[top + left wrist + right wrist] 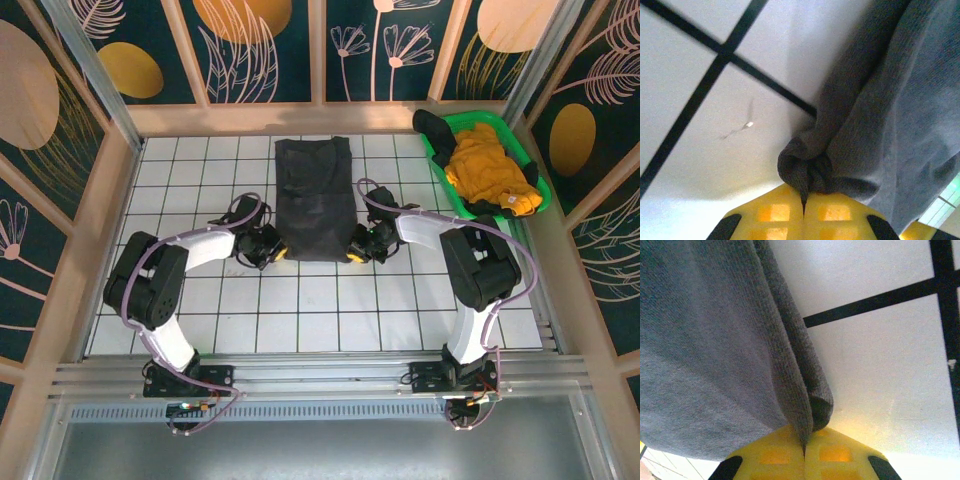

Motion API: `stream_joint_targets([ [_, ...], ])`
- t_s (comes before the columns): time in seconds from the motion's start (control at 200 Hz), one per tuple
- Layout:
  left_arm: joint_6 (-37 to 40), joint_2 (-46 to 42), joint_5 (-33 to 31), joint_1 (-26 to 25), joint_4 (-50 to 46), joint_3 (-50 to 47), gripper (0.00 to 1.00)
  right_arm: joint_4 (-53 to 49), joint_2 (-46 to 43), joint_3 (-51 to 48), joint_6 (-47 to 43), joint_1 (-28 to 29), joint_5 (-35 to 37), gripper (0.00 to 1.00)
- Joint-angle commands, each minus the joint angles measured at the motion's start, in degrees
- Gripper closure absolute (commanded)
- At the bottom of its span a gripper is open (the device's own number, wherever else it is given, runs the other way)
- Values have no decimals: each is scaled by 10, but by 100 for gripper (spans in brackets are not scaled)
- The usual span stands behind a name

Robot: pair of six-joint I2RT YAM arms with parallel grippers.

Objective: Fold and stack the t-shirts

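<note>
Near corners of charcoal t-shirt (314, 198) pinched by left hand (804, 204) and right hand (804, 444); sides look folded in; mustard t-shirt (487, 166) waits in tray (478, 117).

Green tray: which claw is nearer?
Right. The right claw, shut on the near right corner of the charcoal t-shirt, is on its side toward the green tray; the left claw, shut on the near left corner, is across the shirt, farther off.
</note>
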Motion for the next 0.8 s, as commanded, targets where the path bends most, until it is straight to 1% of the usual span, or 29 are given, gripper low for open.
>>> stream_joint_targets([
  [0.0,20,-47,8,-2,-21,-37,100,-15,-41,-10,-15,10,12,100],
  [0.105,35,-83,41,-3,-20,-73,100,-20,-73,-41,-32,25,-4,100],
  [0.18,50,-111,61,-5,-39,-91,100,-38,-96,-63,-45,39,-16,100],
  [0.255,64,-146,75,-7,-62,-110,100,-54,-123,-88,-53,71,-28,100],
  [0.405,86,-212,115,-20,-117,-145,100,-75,-191,-145,-31,111,-59,100],
  [0.51,87,-277,131,-34,-159,-165,100,-105,-238,-160,-16,133,-72,100],
  [0.571,73,-320,133,-36,-162,-168,100,-121,-271,-163,0,135,-69,100],
  [0.656,37,-371,121,-36,-133,-151,100,-136,-308,-151,23,128,-59,100],
  [0.721,14,-383,100,-36,-115,-125,100,-149,-320,-127,33,116,-49,100],
  [0.796,5,-377,74,-36,-103,-86,100,-166,-323,-92,40,97,-33,100],
])
